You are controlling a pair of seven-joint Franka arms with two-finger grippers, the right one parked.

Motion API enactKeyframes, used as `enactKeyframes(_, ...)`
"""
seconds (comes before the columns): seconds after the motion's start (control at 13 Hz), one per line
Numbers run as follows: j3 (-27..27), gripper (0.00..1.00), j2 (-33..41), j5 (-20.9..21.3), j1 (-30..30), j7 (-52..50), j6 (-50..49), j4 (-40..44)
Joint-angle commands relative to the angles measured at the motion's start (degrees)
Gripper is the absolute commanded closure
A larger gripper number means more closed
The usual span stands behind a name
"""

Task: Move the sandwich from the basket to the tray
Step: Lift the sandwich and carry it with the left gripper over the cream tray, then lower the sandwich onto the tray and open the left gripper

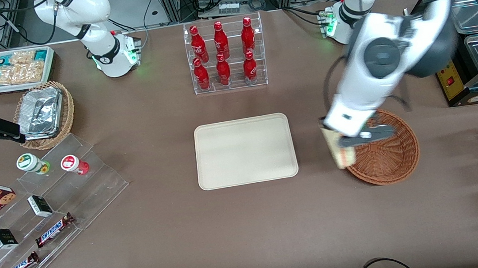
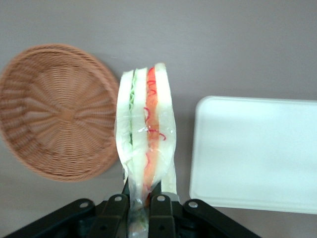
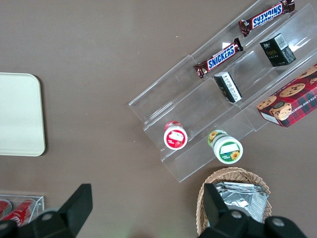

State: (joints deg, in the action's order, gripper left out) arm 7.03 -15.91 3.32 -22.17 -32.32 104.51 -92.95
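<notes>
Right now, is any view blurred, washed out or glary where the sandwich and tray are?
Front view: evenly lit, but the moving gripper and sandwich are blurred; the arm hides most of the gripper, shut on the sandwich at the basket rim. Left wrist view: the tray is overexposed to near white, the sandwich wrapper shows small glints, and the fingers look soft. Right wrist view: sharp, no glare.

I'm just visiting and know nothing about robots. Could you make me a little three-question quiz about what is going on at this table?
1. True or false: the gripper is shut on the sandwich.
2. Where is the sandwich? A) lying in the basket B) held up between basket and tray C) resting on the tray
3. Fill in: the rack farther from the front camera than the tray holds ___ red bottles.

Key: 1 true; 2 B; 3 six.
</notes>
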Motion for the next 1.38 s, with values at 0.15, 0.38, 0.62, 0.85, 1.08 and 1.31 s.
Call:
enactKeyframes(0.15, -0.79, 1.0, -12.2, 0.2, -12.26, -7.65, 2.78, 10.24)
enactKeyframes(0.38, -0.79, 1.0, -17.21, 0.81, -18.07, -11.01, 7.54, 10.51)
enactKeyframes(0.62, -0.88, 1.0, -21.18, 1.16, -20.63, -13.99, 13.08, 10.42)
enactKeyframes(0.85, -1.05, 1.0, -23.46, 1.69, -22.82, -16.45, 13.7, 10.59)
enactKeyframes(1.08, -0.97, 1.0, -25.75, 5.03, -23.97, -19.62, 15.55, 10.42)
enactKeyframes(1.31, -0.97, 0.77, -26.55, 5.03, -23.98, -18.76, 15.64, 10.42)
